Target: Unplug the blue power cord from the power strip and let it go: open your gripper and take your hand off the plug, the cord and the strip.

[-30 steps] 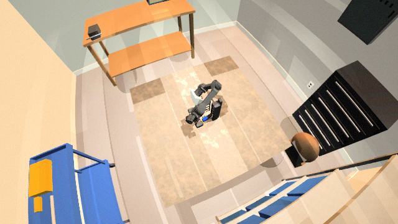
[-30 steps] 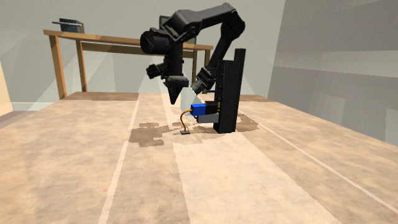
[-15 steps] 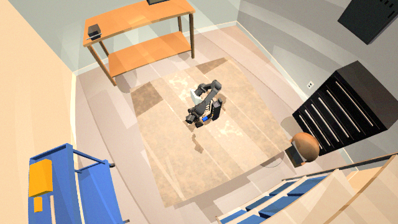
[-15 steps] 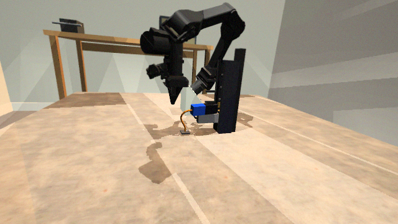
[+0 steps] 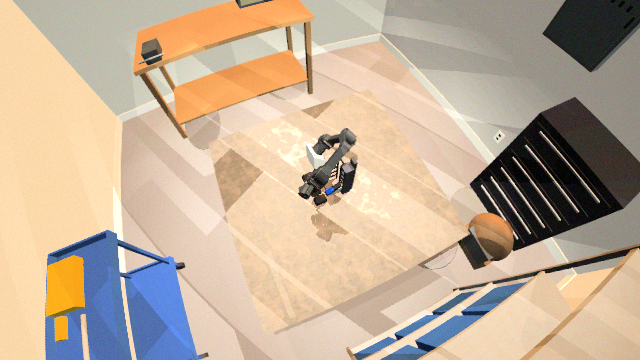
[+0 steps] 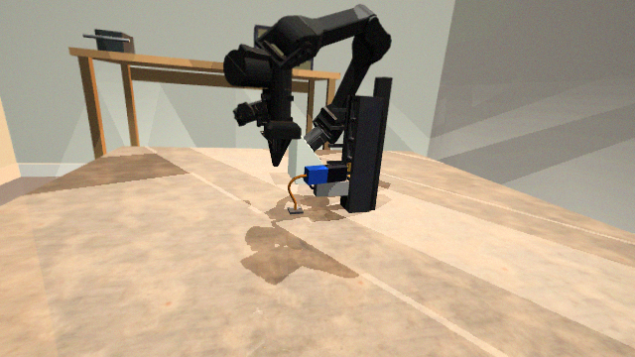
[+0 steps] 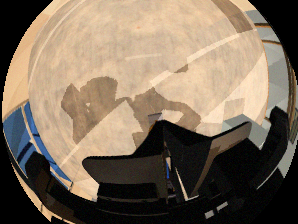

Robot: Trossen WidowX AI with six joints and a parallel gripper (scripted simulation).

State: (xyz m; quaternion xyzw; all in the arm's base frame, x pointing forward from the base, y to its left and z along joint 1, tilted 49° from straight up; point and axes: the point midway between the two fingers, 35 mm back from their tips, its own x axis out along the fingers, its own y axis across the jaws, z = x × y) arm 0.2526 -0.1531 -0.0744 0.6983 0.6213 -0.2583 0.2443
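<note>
Top: high, looking steeply down, far; exterior: low, level, nearer; wrist: close; all share mat (image 5: 300, 260) (image 6: 198, 297) (image 7: 150, 45).
</note>
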